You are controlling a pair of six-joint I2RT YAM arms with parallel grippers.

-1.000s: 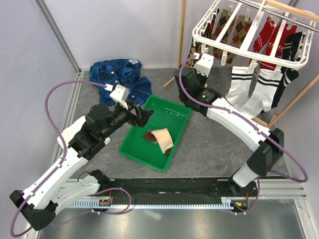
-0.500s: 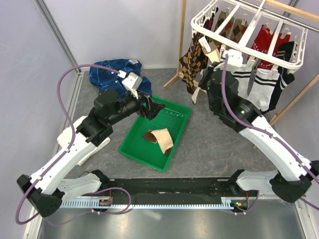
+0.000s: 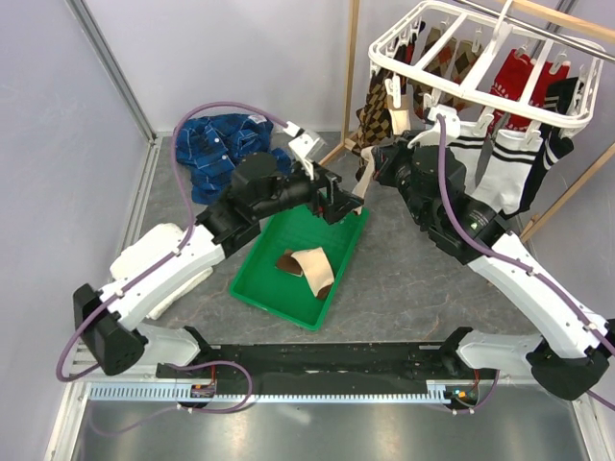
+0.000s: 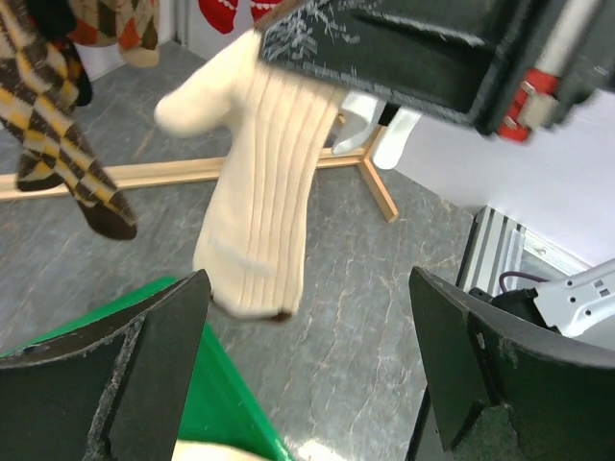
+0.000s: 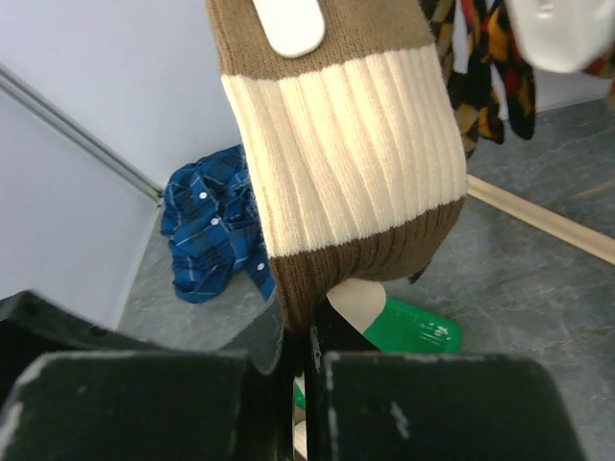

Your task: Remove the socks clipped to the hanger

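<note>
The white grid hanger hangs at the back right with argyle socks, striped white socks, red socks and black socks clipped under it. A tan-and-brown sock hangs from a white clip. My right gripper is shut on its brown lower band, and it also shows in the top view. My left gripper is open and empty just below-left of this sock, with its fingers spread wide.
A green tray in the middle holds another tan-and-brown sock. A blue plaid shirt lies at the back left. The wooden stand's pole and floor bar stand beside the hanger. An argyle sock hangs near the left gripper.
My right gripper rose and closed on the tan-and-brown sock. My left arm swung right over the tray's far end, close to that sock.
</note>
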